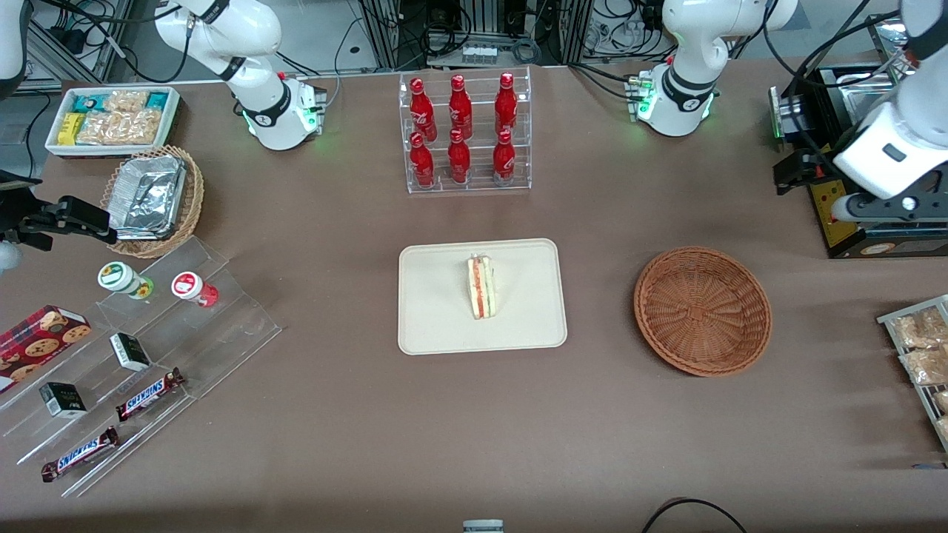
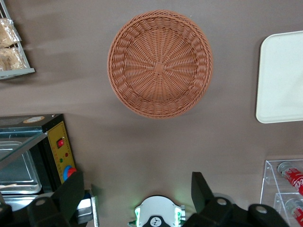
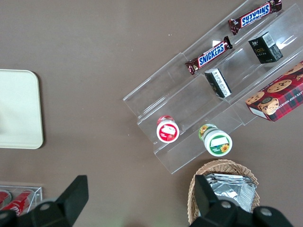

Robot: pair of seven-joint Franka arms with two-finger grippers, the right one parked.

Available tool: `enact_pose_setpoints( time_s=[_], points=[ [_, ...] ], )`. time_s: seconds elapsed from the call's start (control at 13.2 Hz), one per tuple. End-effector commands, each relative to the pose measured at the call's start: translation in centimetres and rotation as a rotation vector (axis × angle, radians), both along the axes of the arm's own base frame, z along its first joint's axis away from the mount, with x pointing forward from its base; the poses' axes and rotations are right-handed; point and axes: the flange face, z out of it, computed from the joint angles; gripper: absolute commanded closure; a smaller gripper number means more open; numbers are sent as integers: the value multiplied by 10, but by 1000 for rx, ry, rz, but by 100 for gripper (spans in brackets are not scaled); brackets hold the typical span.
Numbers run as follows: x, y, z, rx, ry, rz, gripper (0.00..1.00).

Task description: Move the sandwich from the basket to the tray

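The sandwich (image 1: 482, 287), a pale wedge with red and green filling stripes, lies on the cream tray (image 1: 437, 326) at the table's middle. The reddish-brown woven basket (image 1: 701, 309) sits beside the tray, toward the working arm's end, with nothing in it; its bare weave (image 2: 160, 63) shows in the left wrist view, along with an edge of the tray (image 2: 282, 75). My left gripper (image 1: 794, 172) hangs high above the table, farther from the front camera than the basket, near a black appliance. It is open (image 2: 136, 189), with nothing between the fingers.
A clear rack of red bottles (image 1: 466, 133) stands farther back than the tray. A black appliance with a yellow panel (image 1: 844, 215) and a wire rack of snack packets (image 1: 918, 355) sit at the working arm's end. A foil-lined wicker basket (image 1: 152, 196), white snack bin (image 1: 111, 118) and acrylic steps (image 1: 141, 363) lie toward the parked arm's end.
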Motion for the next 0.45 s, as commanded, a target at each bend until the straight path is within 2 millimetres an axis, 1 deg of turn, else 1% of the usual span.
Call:
enact_pose_setpoints(
  time_s=[0.0,0.15,0.3,0.38],
  points=[
    [-5,16,8,-24,-29,-4,0],
    [2,14,12,-25,-43,-9,0],
    [6,3,16,-23,-54,-27,0],
    [7,2,15,-24,-54,-26,0]
  ],
)
